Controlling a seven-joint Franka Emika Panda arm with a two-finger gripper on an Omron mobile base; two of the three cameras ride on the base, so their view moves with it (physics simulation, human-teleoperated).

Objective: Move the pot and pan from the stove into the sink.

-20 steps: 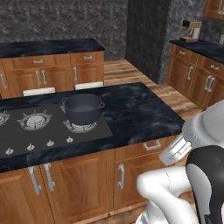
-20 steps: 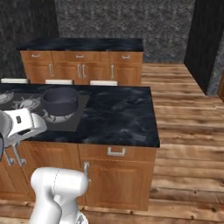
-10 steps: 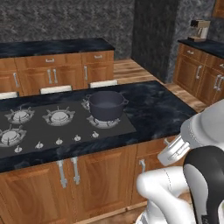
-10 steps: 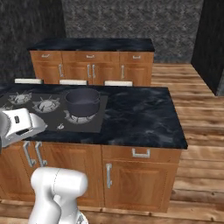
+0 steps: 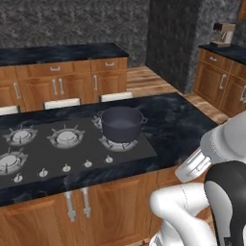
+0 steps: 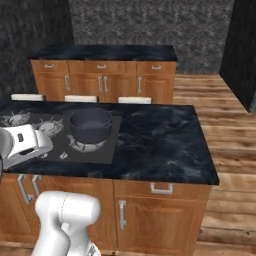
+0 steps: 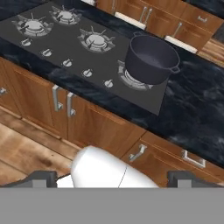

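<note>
Pot: the pot (image 5: 122, 123) (image 6: 90, 124) (image 7: 151, 59) stands upright on the burner at the stove's end nearest the bare counter, well apart from the gripper.
Gripper: the gripper (image 7: 113, 178) has its jaws spread wide with nothing between them; it hangs off the counter's front, above the wooden cabinet doors (image 7: 100, 127), pot up ahead.
Stove: the stove (image 5: 57, 150) (image 6: 97, 147) (image 7: 78, 57) is set into the dark marble island, knobs along its front.
Hard to see: the stove's far end is cut off in both base views.
Open room: a wide bare stretch of counter (image 6: 160, 142) lies beside the pot; wood floor (image 6: 220, 120) runs past the island's end.
</note>
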